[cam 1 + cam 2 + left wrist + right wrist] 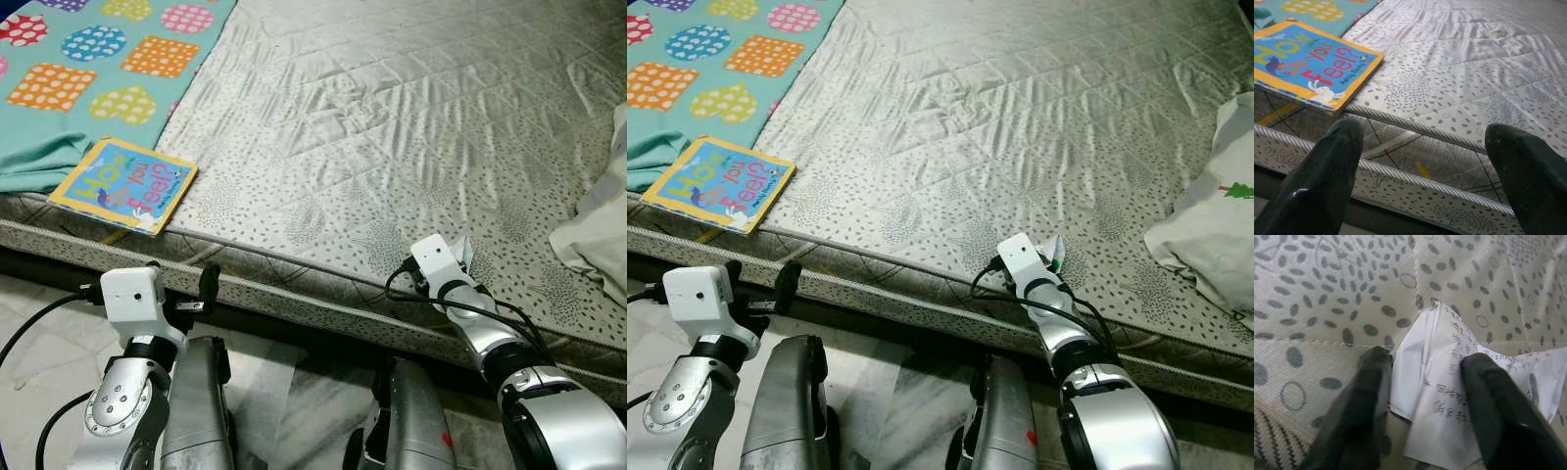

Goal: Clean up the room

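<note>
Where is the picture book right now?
The book lies on the mattress at its front edge, on the robot's left, beside the patterned blanket and just ahead of the left gripper, untouched.

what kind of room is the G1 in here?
Likely a bedroom, maybe a child's: a bare quilted mattress, a children's book at its edge, a bright patterned blanket and a pillow.

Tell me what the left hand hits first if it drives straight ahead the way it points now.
Probably the mattress top: the open left hand points forward and slightly down, from higher than the top surface. The book lies to one side, likely missed.
</note>
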Robot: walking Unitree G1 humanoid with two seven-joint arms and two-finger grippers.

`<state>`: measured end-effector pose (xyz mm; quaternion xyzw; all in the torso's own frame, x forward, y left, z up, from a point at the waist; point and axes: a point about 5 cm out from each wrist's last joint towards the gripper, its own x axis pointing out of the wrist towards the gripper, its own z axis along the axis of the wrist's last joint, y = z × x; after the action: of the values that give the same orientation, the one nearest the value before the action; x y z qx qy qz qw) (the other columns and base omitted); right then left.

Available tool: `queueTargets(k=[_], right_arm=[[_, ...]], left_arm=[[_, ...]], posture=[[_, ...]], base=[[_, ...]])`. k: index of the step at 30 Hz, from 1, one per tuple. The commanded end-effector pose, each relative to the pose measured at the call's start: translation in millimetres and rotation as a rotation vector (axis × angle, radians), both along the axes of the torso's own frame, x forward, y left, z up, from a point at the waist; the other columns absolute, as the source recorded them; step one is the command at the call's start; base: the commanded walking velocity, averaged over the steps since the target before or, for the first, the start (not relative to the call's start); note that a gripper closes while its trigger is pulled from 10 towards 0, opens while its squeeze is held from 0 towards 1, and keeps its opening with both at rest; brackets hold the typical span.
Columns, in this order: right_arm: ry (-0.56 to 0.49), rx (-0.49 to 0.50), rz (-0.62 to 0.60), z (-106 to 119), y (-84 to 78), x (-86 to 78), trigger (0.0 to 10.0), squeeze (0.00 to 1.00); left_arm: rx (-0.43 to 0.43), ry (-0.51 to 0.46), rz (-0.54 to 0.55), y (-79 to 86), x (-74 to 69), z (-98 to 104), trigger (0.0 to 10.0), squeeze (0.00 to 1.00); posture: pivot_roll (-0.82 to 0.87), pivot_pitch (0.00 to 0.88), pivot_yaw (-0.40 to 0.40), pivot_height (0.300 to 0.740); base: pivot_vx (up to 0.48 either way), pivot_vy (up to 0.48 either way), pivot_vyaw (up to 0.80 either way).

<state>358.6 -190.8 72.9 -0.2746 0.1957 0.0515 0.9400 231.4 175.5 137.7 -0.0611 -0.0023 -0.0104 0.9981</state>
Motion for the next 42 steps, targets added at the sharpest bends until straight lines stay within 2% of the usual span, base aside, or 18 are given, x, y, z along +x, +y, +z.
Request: queueTargets(k=[1,28,32,34,37,40,42], right_arm=[[0.102,-0.02,-0.032,-20.7,-12.4,-14.6,0.0,0.0],[0.027,-0.034,-0.039,-10.0,-14.1,-8.4,0.0,0.0],[-0.015,0.045,-0.047,-3.1,-9.8,-4.0,0.0,0.0],[-0.054,0.139,-0.05,4.5,-3.7,0.8,0.0,0.0],[-0.116,0.397,-0.057,20.0,11.7,9.3,0.0,0.0],[-0.183,0.568,-0.006,34.2,28.5,12.3,0.0,0.0],[-0.215,0.614,0.022,39.1,35.1,10.8,0.0,0.0]], left_arm=[[0.008,0.025,0.003,1.5,-2.2,-4.9,10.0,0.0],[0.002,0.013,-0.002,-0.2,3.3,-5.0,10.0,0.0],[0.001,0.005,0.002,0.3,7.6,-5.2,10.0,0.0],[-0.001,-0.008,0.005,0.7,11.0,-4.3,10.0,0.0],[0.001,-0.035,0.02,1.6,18.0,-1.6,10.0,0.0],[0.014,-0.056,0.043,4.4,23.6,0.0,10.0,0.0],[0.019,-0.062,0.058,6.2,25.0,0.1,10.0,0.0]], posture=[[0.12,0.214,-0.097,0.535],[0.11,0.18,-0.101,0.535],[0.1,0.152,-0.105,0.535],[0.09,0.133,-0.106,0.535],[0.07,0.094,-0.105,0.535],[0.05,0.067,-0.105,0.535],[0.04,0.054,-0.104,0.535]], base=[[0.0,0.0,0.0],[0.0,0.0,0.0],[0.0,0.0,0.0],[0.0,0.0,0.0],[0.0,0.0,0.0],[0.0,0.0,0.0],[0.0,0.0,0.0]])
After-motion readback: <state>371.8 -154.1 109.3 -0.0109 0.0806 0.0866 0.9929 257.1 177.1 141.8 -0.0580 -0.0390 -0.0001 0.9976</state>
